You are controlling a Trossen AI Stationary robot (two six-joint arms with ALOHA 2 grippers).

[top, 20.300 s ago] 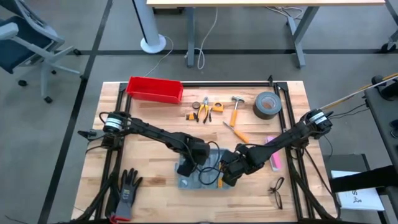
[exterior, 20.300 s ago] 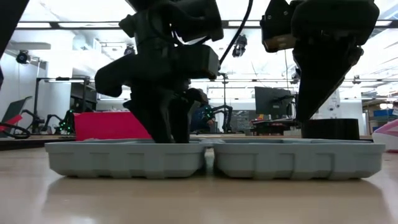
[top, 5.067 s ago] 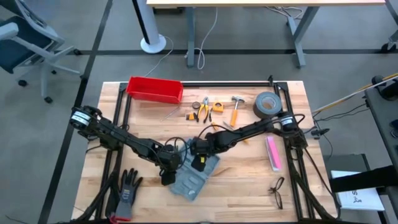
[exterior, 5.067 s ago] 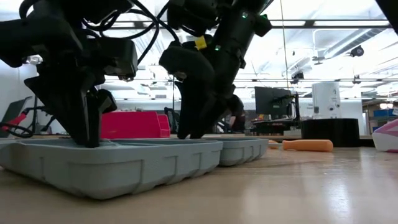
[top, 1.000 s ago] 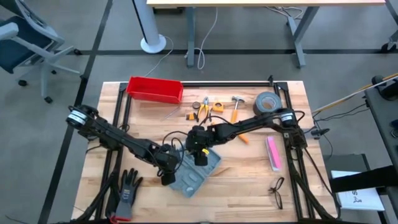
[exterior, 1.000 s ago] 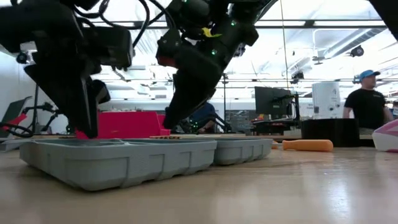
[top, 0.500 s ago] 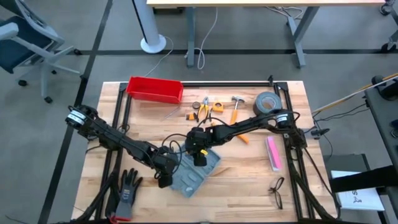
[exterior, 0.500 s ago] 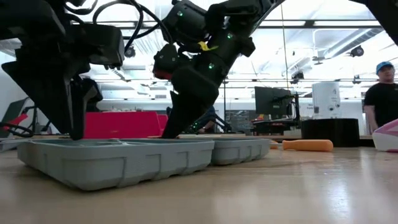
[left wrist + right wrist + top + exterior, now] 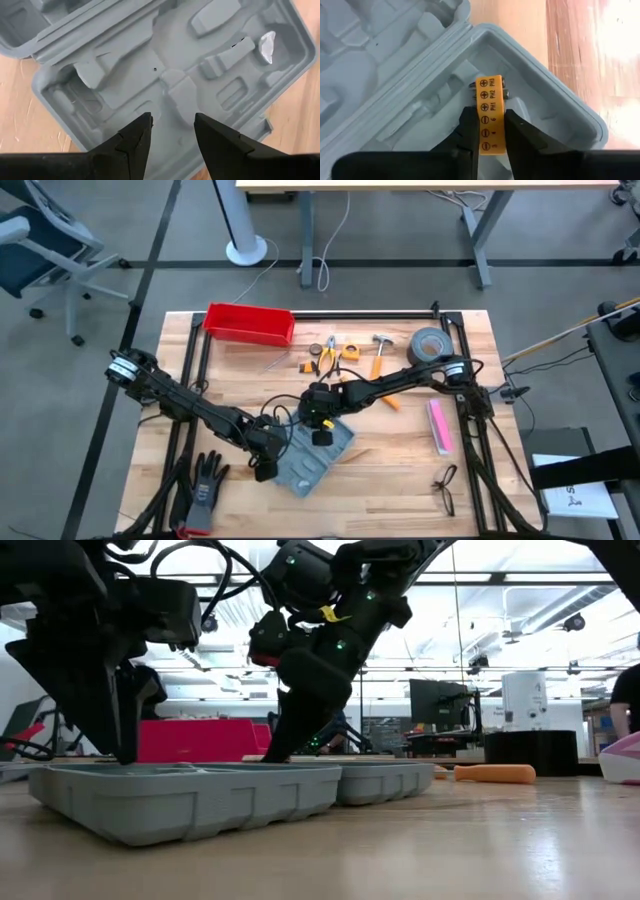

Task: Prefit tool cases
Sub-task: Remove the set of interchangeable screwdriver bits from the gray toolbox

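Note:
The grey tool case (image 9: 305,465) lies open on the wooden table, both halves with the moulded inside up (image 9: 200,800). My right gripper (image 9: 491,116) reaches down into the far half (image 9: 395,75), near its corner, and is shut on an orange bit holder (image 9: 490,95) marked PH3 to 3. My left gripper (image 9: 172,132) stands open over the near half (image 9: 175,65), at the case's left edge (image 9: 266,462). Whether its fingertips touch the moulding I cannot tell. My right gripper pinches the orange bit holder by its two long sides (image 9: 490,134) between the two fingers, at the end nearer the wrist. The fingers slant down from the table's right and lie along the holder. Its free end sits over a recess of the case; whether it rests there I cannot tell.
A red bin (image 9: 248,323) stands at the far left. Pliers (image 9: 327,352), a hammer (image 9: 380,352), a tape roll (image 9: 428,348) and an orange screwdriver (image 9: 388,398) lie beyond the case. A pink object (image 9: 438,426), glasses (image 9: 445,488) and a black glove (image 9: 205,480) lie near the sides.
My right gripper has sunk a little into the case's far half. The case has stayed flat on the table.

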